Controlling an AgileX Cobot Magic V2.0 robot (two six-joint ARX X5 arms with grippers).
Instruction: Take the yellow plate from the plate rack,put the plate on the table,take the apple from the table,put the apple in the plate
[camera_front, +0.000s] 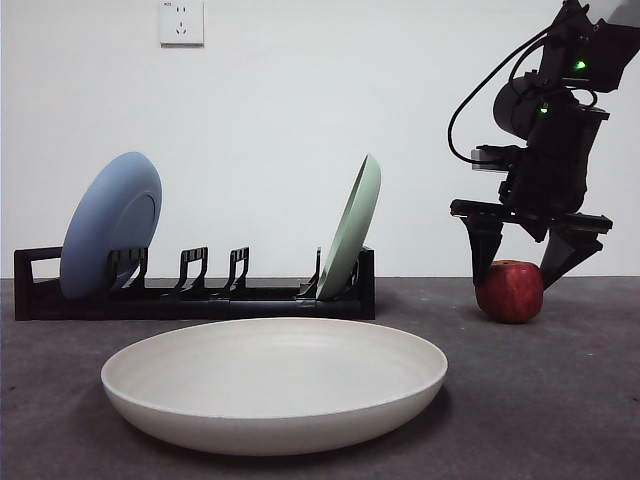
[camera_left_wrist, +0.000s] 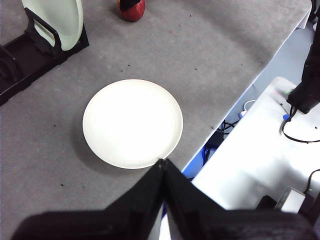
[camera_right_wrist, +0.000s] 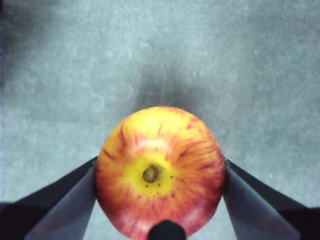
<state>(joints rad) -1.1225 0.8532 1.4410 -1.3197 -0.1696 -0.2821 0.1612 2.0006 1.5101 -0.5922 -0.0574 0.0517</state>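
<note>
The yellow plate (camera_front: 275, 385) lies flat on the table (camera_front: 560, 400) in front of the plate rack (camera_front: 195, 295); it also shows in the left wrist view (camera_left_wrist: 132, 122). The red apple (camera_front: 510, 291) rests on the table at the right. My right gripper (camera_front: 520, 272) comes down over it, one jaw against each side of the apple (camera_right_wrist: 160, 172), so it is shut on it. My left gripper (camera_left_wrist: 162, 162) is shut and empty, high above the table's edge near the plate.
The rack holds a blue plate (camera_front: 110, 225) at its left end and a pale green plate (camera_front: 352, 225) at its right end, both upright. A white unit with cables (camera_left_wrist: 260, 155) sits beyond the table's edge.
</note>
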